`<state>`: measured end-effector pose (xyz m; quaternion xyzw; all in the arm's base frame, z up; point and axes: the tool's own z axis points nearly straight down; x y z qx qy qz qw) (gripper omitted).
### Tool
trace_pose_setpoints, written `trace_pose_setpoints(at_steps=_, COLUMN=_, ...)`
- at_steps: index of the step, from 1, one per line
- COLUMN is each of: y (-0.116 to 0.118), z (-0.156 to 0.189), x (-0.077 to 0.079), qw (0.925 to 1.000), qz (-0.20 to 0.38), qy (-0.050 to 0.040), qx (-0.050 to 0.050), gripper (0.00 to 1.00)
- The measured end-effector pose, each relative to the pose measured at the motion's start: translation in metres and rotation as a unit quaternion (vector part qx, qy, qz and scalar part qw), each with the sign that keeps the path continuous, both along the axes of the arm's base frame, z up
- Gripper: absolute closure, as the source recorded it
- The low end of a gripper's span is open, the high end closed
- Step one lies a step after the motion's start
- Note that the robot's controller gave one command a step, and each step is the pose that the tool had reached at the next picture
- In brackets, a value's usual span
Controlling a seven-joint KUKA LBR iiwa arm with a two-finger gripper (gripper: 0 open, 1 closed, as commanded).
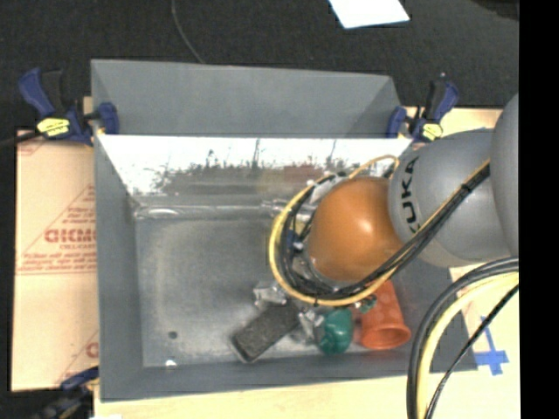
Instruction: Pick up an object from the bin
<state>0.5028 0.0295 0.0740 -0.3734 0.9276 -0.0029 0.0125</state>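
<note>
Camera view: grey bin (118,251) w/ black block (262,335), green item (334,333), orange cup (385,321) near hand (287,307), grip state unclear.

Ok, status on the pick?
Gripper low by bin near wall, over dark grey rectangular block. Green rounded object, orange plastic cup close alongside.

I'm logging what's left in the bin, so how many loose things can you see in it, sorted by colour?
Dark grey: 1, the flat block
Green: 1, the rounded piece
Orange: 1, the cup-shaped piece
Total: 3 in sight; the arm may hide more.
</note>
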Motion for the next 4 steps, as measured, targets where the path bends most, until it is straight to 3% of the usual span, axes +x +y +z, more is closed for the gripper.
trace_pose_setpoints(at_steps=3, y=-0.001, z=0.018, x=0.001, qw=1.0, qz=-0.003, qy=-0.0034, qx=0.001, gripper=1.0)
trace_pose_setpoints(at_steps=4, y=-0.001, z=0.062, x=-0.001, qw=1.0, qz=-0.003, qy=0.0008, qx=0.001, gripper=1.0)
